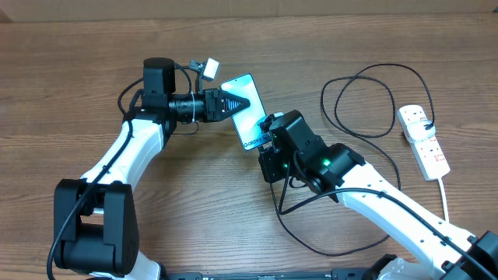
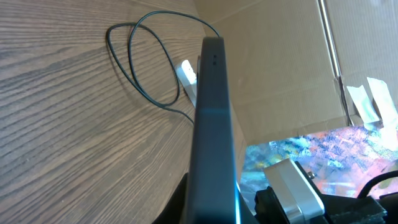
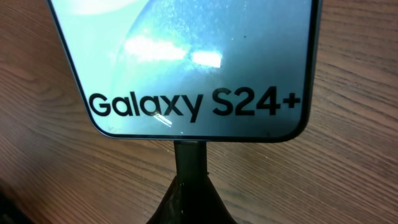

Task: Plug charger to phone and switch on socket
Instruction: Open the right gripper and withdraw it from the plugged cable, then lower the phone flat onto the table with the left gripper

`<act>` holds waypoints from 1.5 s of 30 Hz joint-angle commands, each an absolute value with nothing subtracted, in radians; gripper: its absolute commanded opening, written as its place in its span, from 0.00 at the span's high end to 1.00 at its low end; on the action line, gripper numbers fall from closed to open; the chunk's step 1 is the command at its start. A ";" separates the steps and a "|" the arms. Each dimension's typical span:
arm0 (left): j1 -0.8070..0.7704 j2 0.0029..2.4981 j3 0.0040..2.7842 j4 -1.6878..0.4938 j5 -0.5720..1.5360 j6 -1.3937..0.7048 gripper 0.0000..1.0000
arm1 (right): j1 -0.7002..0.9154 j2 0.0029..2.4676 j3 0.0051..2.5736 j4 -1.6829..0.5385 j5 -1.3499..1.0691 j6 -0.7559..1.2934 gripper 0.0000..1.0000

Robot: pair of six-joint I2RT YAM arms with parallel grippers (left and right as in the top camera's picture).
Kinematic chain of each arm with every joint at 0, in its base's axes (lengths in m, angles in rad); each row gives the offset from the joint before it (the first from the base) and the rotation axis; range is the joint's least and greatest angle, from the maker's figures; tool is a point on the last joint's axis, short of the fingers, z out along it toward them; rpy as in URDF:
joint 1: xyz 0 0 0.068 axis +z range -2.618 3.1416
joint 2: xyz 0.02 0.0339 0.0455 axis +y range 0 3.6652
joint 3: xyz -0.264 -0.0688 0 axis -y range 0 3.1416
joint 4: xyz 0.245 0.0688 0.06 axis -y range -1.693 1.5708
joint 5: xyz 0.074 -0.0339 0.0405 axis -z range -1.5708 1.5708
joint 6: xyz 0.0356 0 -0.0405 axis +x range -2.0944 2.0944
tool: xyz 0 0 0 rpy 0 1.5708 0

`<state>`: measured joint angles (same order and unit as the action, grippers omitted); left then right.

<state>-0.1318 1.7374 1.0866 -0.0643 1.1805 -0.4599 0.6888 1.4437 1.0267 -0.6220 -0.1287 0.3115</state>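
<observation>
Phone [image 1: 246, 109] at middle of table [image 1: 70, 93], screen up and tilted, clamped at its upper end by left gripper [image 1: 240, 102]; seen edge-on in left wrist view. Right gripper [image 3: 189, 202] closed narrow on charger [image 3: 188, 155] tip, tip touching middle of phone's bottom edge just below "Galaxy S24+"; cannot tell whether fully seated. Loops of charger across the wood toward socket [image 1: 422, 140], flat near right table edge, well apart from phone.

Phone [image 1: 247, 109] centre; charger [image 1: 324, 99] loops on table [image 1: 78, 78] right of it; socket [image 1: 424, 140] further right, just beyond loops.
</observation>
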 commanded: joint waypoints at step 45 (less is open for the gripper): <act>-0.183 1.735 1.062 -0.670 0.523 0.085 0.96 | 0.678 0.933 1.145 -1.184 -0.054 0.446 0.00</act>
